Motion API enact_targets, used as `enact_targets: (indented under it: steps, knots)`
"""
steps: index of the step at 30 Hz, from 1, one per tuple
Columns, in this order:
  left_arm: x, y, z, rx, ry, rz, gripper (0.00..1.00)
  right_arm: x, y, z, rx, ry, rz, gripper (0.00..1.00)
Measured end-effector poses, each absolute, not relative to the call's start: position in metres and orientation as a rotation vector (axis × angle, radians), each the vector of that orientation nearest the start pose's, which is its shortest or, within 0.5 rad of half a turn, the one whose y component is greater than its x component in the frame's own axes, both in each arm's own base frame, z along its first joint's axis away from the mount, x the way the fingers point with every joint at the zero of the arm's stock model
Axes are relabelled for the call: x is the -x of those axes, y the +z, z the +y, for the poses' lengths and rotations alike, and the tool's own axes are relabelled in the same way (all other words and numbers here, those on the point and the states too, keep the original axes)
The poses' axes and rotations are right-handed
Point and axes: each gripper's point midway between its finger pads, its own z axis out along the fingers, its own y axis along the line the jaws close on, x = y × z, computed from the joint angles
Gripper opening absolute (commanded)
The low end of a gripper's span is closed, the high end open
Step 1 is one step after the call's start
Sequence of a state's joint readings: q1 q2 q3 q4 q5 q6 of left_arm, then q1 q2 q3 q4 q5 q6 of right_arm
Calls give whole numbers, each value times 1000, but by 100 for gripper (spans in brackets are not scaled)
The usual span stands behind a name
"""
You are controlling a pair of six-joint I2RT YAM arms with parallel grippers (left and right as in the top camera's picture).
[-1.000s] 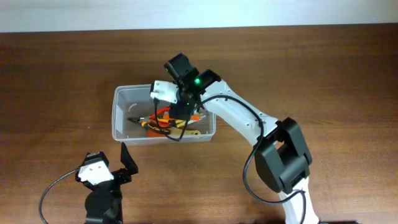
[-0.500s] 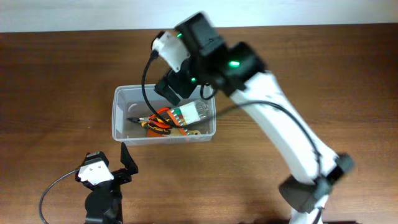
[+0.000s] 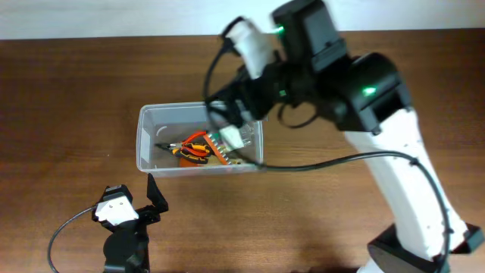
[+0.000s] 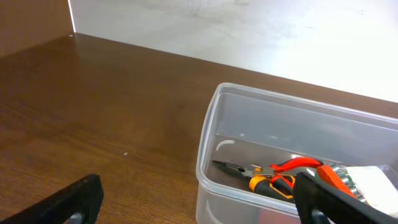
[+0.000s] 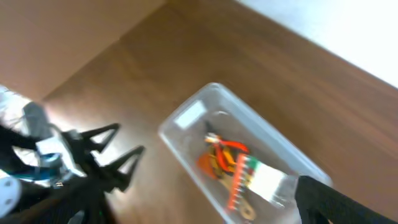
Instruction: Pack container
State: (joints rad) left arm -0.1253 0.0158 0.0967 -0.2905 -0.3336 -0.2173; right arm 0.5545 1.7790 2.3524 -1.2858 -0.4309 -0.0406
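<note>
Container: clear plastic, smooth, glossy, walls catching light glints.
Table: dark brown wood grain, smooth, low sheen.
Pliers: orange-and-black grips, plastic or rubber-like; dark metal nose.
Right arm shell: white glossy plastic, with black matt housings.

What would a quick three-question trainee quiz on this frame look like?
1. True or false: the container is empty.
2. What colour are most of the handles of the pliers?
3. Where is the left gripper? A) inside the container B) outside it, open, holding nothing C) clamped on the pliers
Key: 1 false, it holds the pliers and a white pack. 2 orange. 3 B.
</note>
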Motion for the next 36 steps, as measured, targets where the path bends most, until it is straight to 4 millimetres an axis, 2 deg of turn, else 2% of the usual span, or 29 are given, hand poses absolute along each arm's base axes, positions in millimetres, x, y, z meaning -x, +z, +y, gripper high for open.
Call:
enact_targets:
  steps: [2,4,6,9,11,13,15,16,18,21,26,30,33,36]
  knots:
    - [-232,148,28,319,49,1740,99,-326,419,256,842,711,2113,98]
    - [-232,148,28,319,49,1740,99,-325,444,223,768,655,2059,98]
    - [-232,148,28,319,49,1740,99,-315,473,185,685,576,1990,98]
    - [-232,148,28,319,49,1740,99,-280,518,130,587,422,1857,98]
    - [-232,148,27,319,49,1740,99,-248,536,102,545,320,1783,98]
    - [-232,148,28,319,49,1740,99,-211,542,79,507,212,1731,98]
    - [-232,148,28,319,49,1740,99,-175,535,62,478,127,1697,98]
    - [-232,148,27,319,48,1740,99,-158,526,55,463,94,1683,98]
    - [-232,148,28,319,49,1740,99,-139,503,48,451,56,1675,98]
    - [-232,148,27,319,48,1739,99,-130,448,47,452,49,1694,98]
    - [-232,148,27,319,48,1740,99,-142,339,56,484,108,1739,98]
    - [-232,148,27,319,48,1740,99,-152,258,57,414,176,1814,98]
    - [-232,148,27,319,49,1740,99,-162,222,56,365,214,1849,98]
    - [-232,148,28,319,49,1740,99,-174,201,57,344,238,1864,98]
